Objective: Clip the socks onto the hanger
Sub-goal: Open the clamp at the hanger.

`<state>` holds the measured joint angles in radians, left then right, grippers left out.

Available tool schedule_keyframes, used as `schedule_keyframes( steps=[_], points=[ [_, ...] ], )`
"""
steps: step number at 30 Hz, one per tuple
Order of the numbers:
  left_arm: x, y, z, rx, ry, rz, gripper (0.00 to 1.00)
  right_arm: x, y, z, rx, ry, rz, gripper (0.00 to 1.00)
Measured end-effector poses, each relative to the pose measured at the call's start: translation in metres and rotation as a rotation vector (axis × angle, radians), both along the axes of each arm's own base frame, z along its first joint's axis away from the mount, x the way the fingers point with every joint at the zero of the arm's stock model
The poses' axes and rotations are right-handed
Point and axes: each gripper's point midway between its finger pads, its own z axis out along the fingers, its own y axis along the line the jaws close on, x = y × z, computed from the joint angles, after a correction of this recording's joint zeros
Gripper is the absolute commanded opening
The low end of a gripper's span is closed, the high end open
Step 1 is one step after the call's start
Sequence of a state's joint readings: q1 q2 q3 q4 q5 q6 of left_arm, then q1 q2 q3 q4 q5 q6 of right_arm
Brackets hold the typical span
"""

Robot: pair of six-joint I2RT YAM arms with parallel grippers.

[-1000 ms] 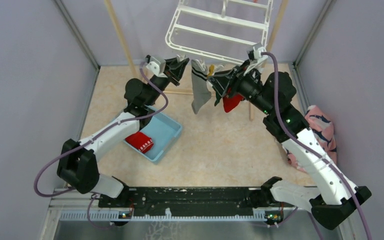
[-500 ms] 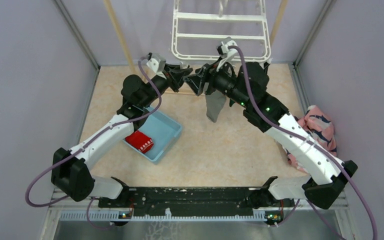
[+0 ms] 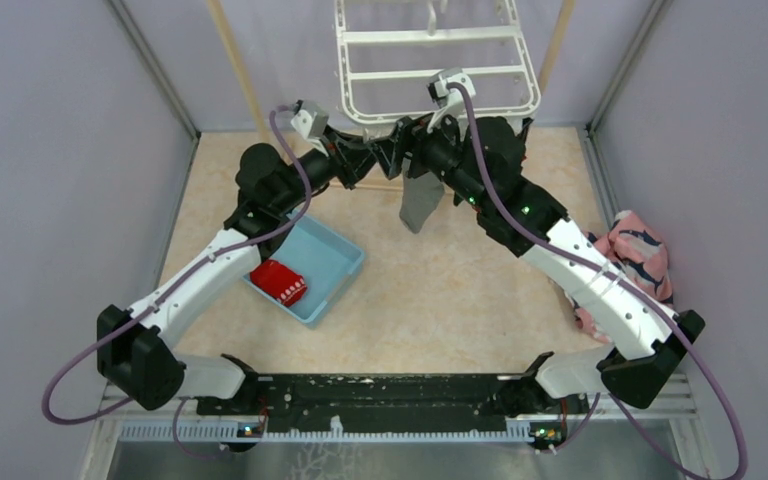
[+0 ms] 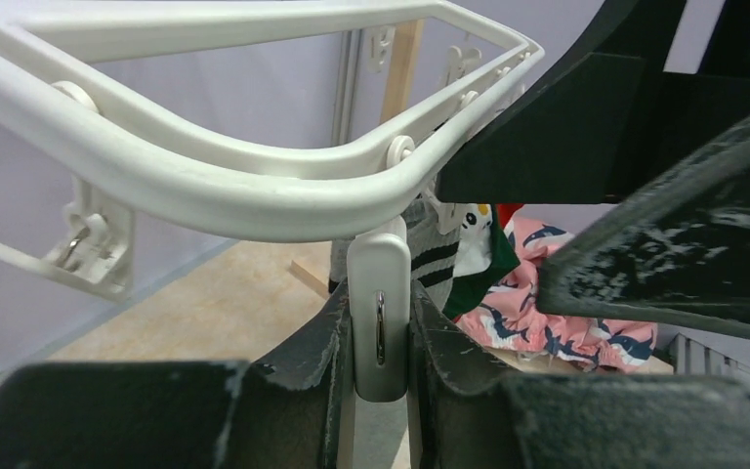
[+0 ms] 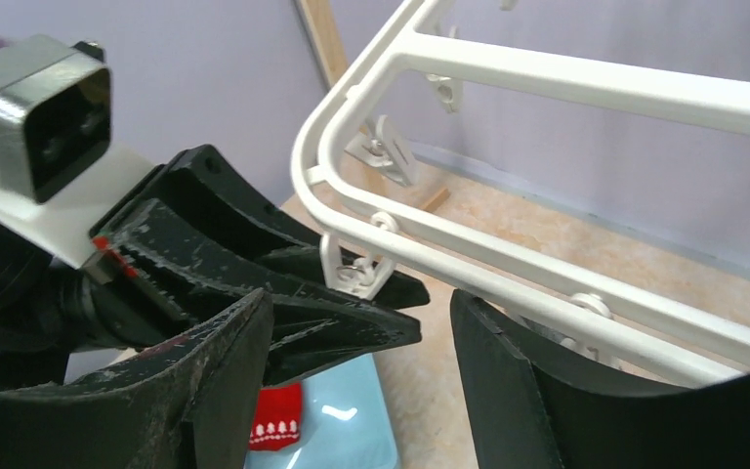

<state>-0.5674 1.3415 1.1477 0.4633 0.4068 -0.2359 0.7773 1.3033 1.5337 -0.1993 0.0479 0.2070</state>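
Note:
The white hanger [image 3: 438, 62] hangs at the back, its near rim [image 4: 205, 186] filling the left wrist view. My left gripper [image 4: 381, 342] is shut on a white clip [image 4: 379, 278] that dangles from that rim. My right gripper [image 5: 361, 381] is open just beside it, nothing between its fingers, facing the left fingers [image 5: 293, 293] and the clip [image 5: 356, 272]. A grey striped sock [image 3: 420, 205] hangs from the hanger, with a green-white sock [image 4: 483, 269] beside it. A red sock [image 3: 280, 282] lies in the blue bin [image 3: 335, 262].
A pink shark-print cloth [image 3: 642, 258] lies at the right wall. Wooden poles [image 3: 240, 70] stand on either side of the hanger. More clips [image 5: 386, 151] dangle along the rim. Grey walls close in left and right.
My right gripper has swung left to meet the left gripper and has opened wide. The hanger has turned and the left arm has shifted slightly, still on the clip.

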Motion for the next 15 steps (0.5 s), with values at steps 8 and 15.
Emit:
schedule_keyframes(
  steps=[8, 15],
  points=[
    [-0.013, 0.006, 0.018, -0.032, -0.023, -0.011, 0.00, 0.004, -0.002, 0.004, 0.062, 0.035, -0.036, 0.66],
    [-0.014, 0.006, 0.017, -0.034, -0.014, -0.013, 0.00, 0.005, 0.007, 0.006, 0.114, 0.059, -0.019, 0.65]
  ],
)
